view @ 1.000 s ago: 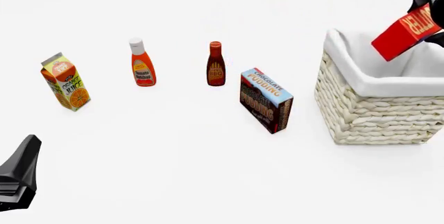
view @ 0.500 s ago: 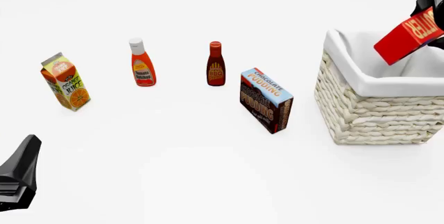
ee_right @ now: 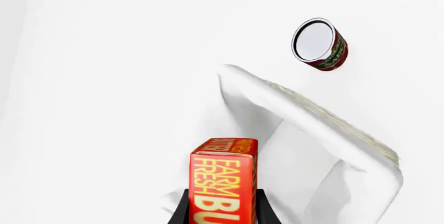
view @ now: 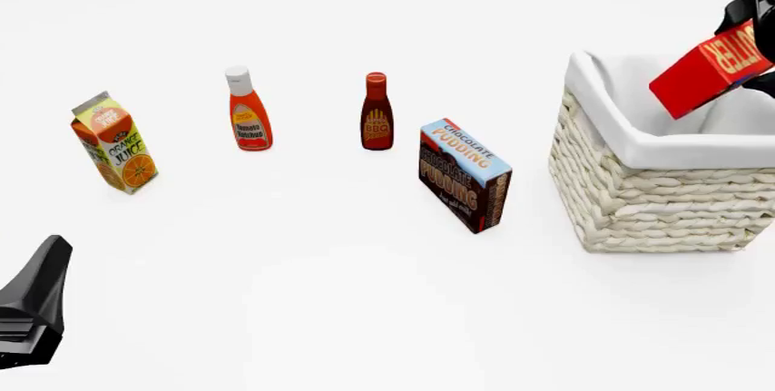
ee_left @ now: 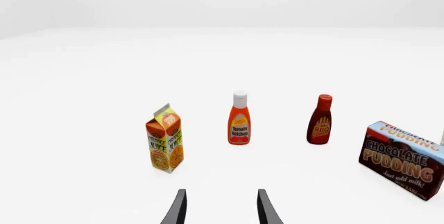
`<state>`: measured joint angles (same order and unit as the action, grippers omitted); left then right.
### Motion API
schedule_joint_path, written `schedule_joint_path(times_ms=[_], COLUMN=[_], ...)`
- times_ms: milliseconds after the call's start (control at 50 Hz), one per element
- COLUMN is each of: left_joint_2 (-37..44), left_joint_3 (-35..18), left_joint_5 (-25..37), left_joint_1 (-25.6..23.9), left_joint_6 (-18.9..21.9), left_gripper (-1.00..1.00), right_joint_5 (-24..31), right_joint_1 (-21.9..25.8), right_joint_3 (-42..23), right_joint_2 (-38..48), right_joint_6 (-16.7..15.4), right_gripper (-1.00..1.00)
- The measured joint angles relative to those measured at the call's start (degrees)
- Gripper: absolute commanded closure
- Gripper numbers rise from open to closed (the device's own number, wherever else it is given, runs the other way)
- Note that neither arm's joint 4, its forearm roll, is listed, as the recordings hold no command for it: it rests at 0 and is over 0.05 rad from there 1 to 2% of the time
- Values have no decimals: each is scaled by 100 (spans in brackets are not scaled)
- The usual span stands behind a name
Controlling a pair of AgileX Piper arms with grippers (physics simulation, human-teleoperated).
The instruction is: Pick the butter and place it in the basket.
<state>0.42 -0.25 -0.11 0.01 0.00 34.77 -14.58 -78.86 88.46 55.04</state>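
The butter (view: 709, 69), a red box with pale lettering, hangs tilted over the open top of the basket (view: 660, 196), a cream woven basket with white lining, at the right. My right gripper (view: 753, 33) is shut on the butter's upper end at the frame's right edge. In the right wrist view the butter (ee_right: 223, 182) sits between the two black fingers (ee_right: 182, 211), above the basket's white lining (ee_right: 312, 125). My left gripper (ee_left: 220, 211) is open and holds nothing; in the front view its black body (view: 34, 305) rests low at the left edge.
An orange juice carton (view: 115, 143), a ketchup bottle (view: 249, 112), a BBQ sauce bottle (view: 377, 113) and a chocolate pudding box (view: 464, 175) stand in a row left of the basket. A can (ee_right: 319, 44) lies beyond the basket in the right wrist view.
The butter and my right gripper edged slightly lower over the basket. The left arm has not moved.
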Motion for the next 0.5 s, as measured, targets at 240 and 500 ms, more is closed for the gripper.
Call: schedule_joint_path(times_ms=[240,500], left_joint_2=[0,0], left_joint_3=[0,0], left_joint_5=[0,0], left_joint_1=[0,0], left_joint_6=[-1,0], left_gripper=[-100,-100], right_joint_5=[-51,-106], right_joint_1=[-7,-9], right_joint_3=[127,175], right_joint_2=[-81,-68], right_joint_6=[88,126], right_gripper=[100,100])
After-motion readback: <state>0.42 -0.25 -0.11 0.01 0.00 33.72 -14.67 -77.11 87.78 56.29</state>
